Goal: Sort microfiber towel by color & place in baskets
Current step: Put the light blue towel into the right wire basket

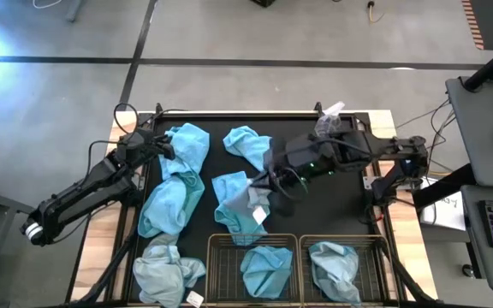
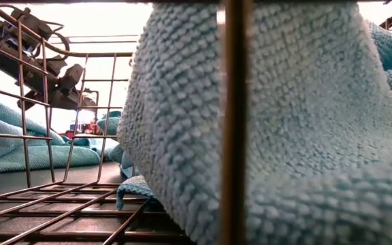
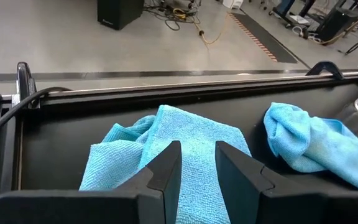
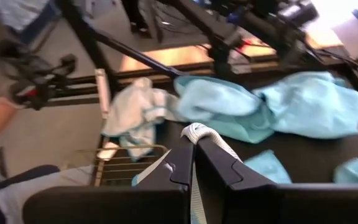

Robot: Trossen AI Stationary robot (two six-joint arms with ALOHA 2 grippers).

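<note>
A pale grey-blue towel (image 1: 258, 204) is seen pinched between the pressed-together fingers of the right gripper (image 1: 262, 190) and lifted above the middle of the black tabletop (image 1: 302, 201), a fold of the cloth (image 4: 199, 133) being caught at the fingertips in the right wrist view. Just below it, a turquoise towel (image 1: 234, 205) is spread at the table's centre, its lower end reaching toward the left basket (image 1: 221, 257). Two wire-mesh baskets are set side by side at the table's near edge: a turquoise cloth (image 1: 266, 269) is held in the left one, a pale grey-blue cloth (image 1: 334, 265) in the right basket (image 1: 382, 257).

The left gripper (image 1: 168, 147) is held near the far-left corner, its fingers (image 3: 166, 171) parted partway, with nothing seen between them, over a bright turquoise towel (image 3: 185, 140). Another turquoise towel (image 1: 248, 145) lies at the far edge near the middle, and a clear spray bottle (image 1: 329, 120) is seen at the far-right part of the table. A long turquoise towel (image 1: 171, 198) is stretched along the left side, and a crumpled grey-blue towel (image 1: 165, 272) is left at the near-left corner.
</note>
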